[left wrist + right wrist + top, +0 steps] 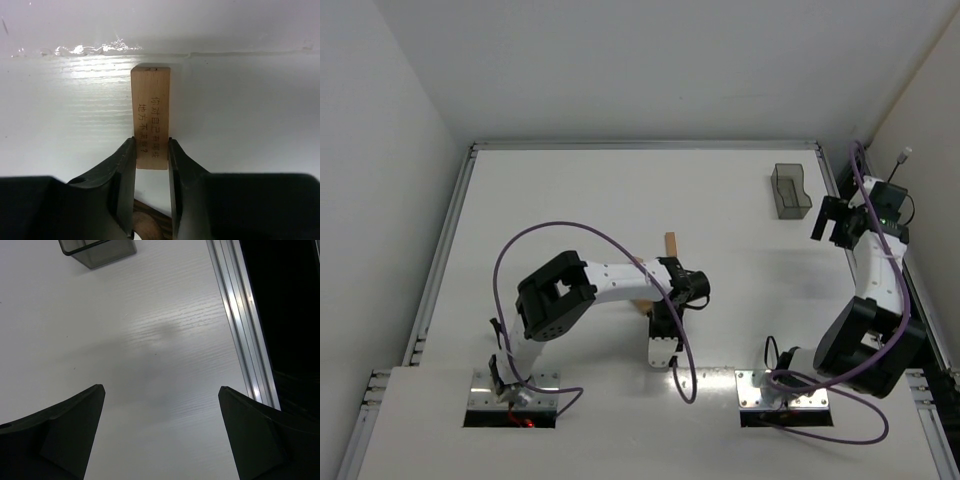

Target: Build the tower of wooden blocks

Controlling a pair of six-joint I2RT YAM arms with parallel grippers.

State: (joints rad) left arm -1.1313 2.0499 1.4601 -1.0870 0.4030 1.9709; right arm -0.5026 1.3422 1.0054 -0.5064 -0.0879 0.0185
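Observation:
A long light tan wood block (151,117) with characters burnt into its top face points toward the table's front edge. My left gripper (150,140) is shut on its far end, one finger pressed to each side. Whether it rests on the table or hangs just above it I cannot tell. From above, another block (671,245) sticks out past the left gripper (670,263) near the table's middle. A dark brown wood block (145,220) lies below, behind the fingers. No tower shows. My right gripper (161,387) is open over bare table at the far right (832,222).
A smoky translucent plastic bin (790,190) stands at the back right, just beyond the right gripper, and its near corner shows in the right wrist view (100,252). An aluminium rail (245,340) runs along the table's right edge. A bit of tan wood (642,304) shows under the left arm.

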